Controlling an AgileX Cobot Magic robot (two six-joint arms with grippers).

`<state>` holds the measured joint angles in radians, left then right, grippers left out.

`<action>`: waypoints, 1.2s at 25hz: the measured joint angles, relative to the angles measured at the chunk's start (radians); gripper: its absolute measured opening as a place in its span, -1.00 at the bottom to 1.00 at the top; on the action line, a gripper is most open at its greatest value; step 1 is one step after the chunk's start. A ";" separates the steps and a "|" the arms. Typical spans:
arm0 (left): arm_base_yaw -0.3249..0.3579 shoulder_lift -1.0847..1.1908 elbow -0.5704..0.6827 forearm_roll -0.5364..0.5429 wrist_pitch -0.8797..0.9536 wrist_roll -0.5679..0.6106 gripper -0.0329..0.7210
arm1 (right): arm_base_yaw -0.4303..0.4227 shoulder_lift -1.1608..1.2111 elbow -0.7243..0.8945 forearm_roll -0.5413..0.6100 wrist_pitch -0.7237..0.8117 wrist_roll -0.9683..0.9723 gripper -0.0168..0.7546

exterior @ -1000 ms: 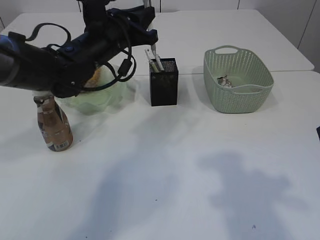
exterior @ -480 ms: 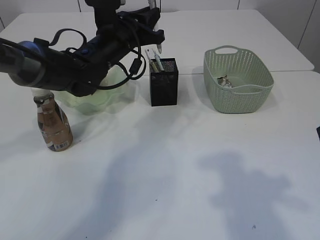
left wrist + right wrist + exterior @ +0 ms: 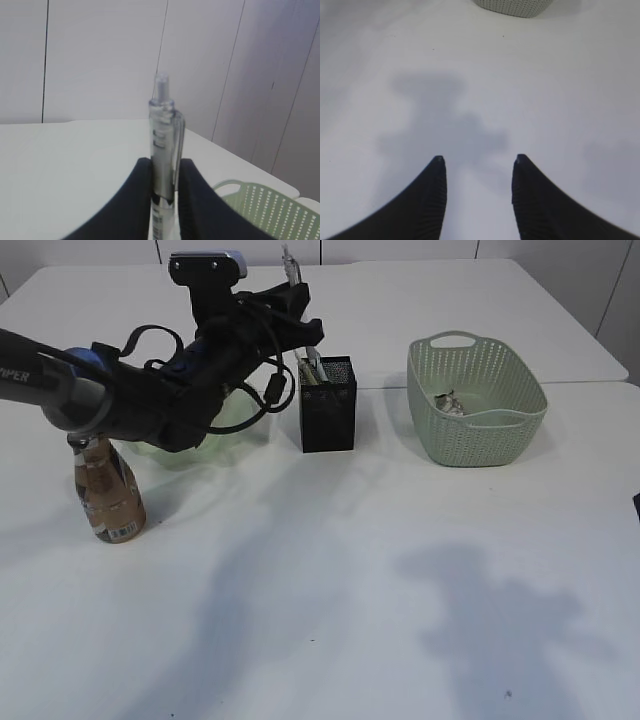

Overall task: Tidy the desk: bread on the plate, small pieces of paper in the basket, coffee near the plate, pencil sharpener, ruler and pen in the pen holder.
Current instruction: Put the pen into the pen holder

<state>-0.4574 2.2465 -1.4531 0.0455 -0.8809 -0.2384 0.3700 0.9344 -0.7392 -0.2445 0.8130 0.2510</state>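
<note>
**Pen held above the holder, drop still to come**

Step in hand: the pen-to-holder leg. The left gripper (image 3: 164, 185) has its fingers (image 3: 135, 200) pinched narrow on a clear pen (image 3: 163, 150), held upright with the clicker end up. In the exterior view the pen (image 3: 290, 265) stands just above and slightly left of the pen holder (image 3: 328, 405), which sits near the middle of the desk's far half. Not yet inside.

Holder contents: pale slim items lean in its left rear corner; probably the ruler, hard to tell apart.

Elsewhere on the desk (image 3: 350, 590):
- Plate (image 3: 240, 425) left of the holder, largely hidden by the arm. Cannot see the bread.
- Coffee (image 3: 105, 490) upright toward the left edge, near the plate.
- Basket (image 3: 475, 400) right of the holder, crumpled paper (image 3: 447, 400) in it.

Right gripper (image 3: 477, 167): fingers (image 3: 437, 190) moderately apart, holding nothing, hovering over bare desk near the basket's foot.

Judgement: the task looks close to done, with this pen among the last items.

Next move calls for: shift the pen tip right until it is over the holder's open mouth, clear of the leaning items, keep it vertical, lower it below the rim, then release. Risk: catching the mesh rim and tipping the light holder.
</note>
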 joint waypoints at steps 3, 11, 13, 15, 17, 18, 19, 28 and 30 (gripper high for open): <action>0.000 0.008 -0.005 0.000 0.005 0.000 -0.70 | 0.000 0.000 0.000 0.000 0.000 0.000 -0.04; 0.000 0.049 -0.023 0.000 0.053 0.002 -0.70 | 0.000 0.000 0.001 0.000 -0.004 0.000 -0.04; 0.000 0.063 -0.026 0.000 0.053 0.002 -0.70 | 0.000 0.000 0.001 0.000 -0.004 0.000 -0.04; 0.000 0.076 -0.031 0.002 0.055 0.002 -0.70 | 0.000 0.000 0.001 0.000 -0.004 0.000 -0.04; 0.000 0.087 -0.036 0.002 0.057 0.002 -0.70 | 0.000 0.000 0.001 0.000 -0.004 0.000 -0.04; 0.000 0.092 -0.036 0.004 0.057 0.002 -0.70 | 0.000 0.000 0.002 0.000 -0.005 0.000 -0.04; 0.000 0.092 -0.036 0.004 0.057 0.002 -0.70 | 0.000 0.000 0.002 0.000 -0.007 0.000 -0.04; 0.000 0.103 -0.093 0.033 0.058 0.004 -0.70 | 0.000 0.000 0.002 0.000 -0.014 0.000 -0.04; 0.000 0.110 -0.111 0.049 0.084 0.004 -0.70 | 0.000 0.000 0.002 0.000 -0.015 0.000 -0.04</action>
<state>-0.4574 2.3565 -1.5645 0.0950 -0.7974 -0.2347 0.3700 0.9344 -0.7369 -0.2445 0.7982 0.2510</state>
